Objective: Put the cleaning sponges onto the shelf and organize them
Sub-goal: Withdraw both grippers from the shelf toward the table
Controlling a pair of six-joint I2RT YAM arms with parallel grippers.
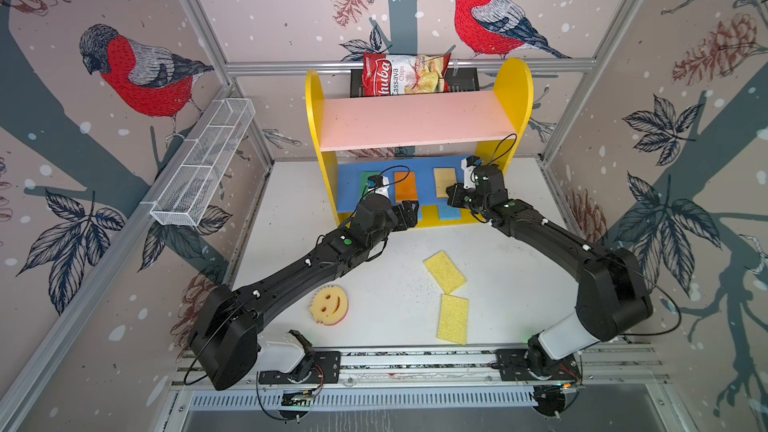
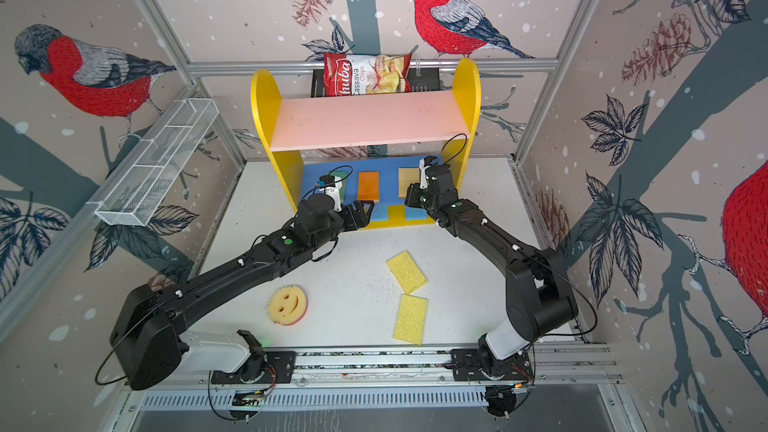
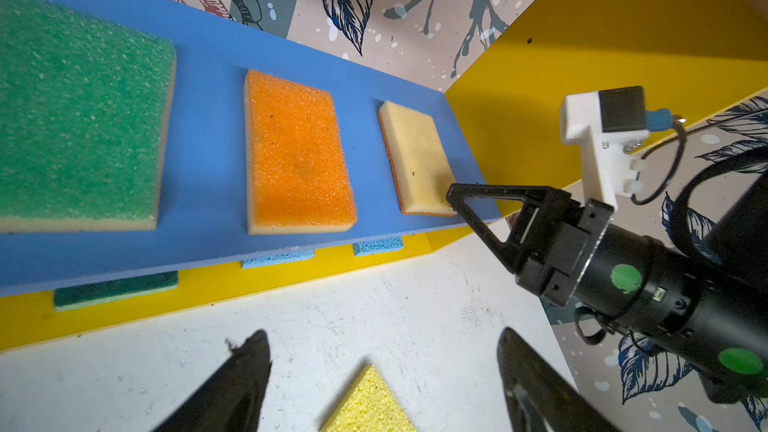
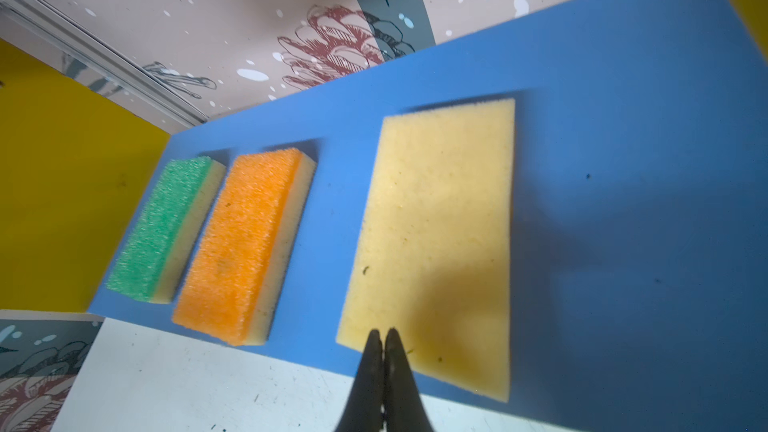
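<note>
The shelf [image 1: 415, 118] stands at the back. Its blue middle board [image 4: 623, 160] carries a green [image 3: 79, 118], an orange [image 3: 297, 151] and a tan sponge [image 4: 436, 222]. A dark green sponge [image 3: 116, 288] and two light blue ones [image 3: 278, 258] lie on the yellow base. Two yellow sponges [image 1: 444, 271] [image 1: 453, 319] and a round smiley sponge [image 1: 328, 305] lie on the table. My left gripper [image 3: 382, 334] hangs open and empty over the table before the base. My right gripper [image 4: 382, 332] is shut and empty, its tips at the tan sponge's front edge.
A red-white chips bag [image 1: 405, 74] sits in a black basket [image 1: 465, 81] behind the shelf. A white wire basket [image 1: 203, 160] hangs on the left wall. Both arms reach in from the front rail [image 1: 415, 361].
</note>
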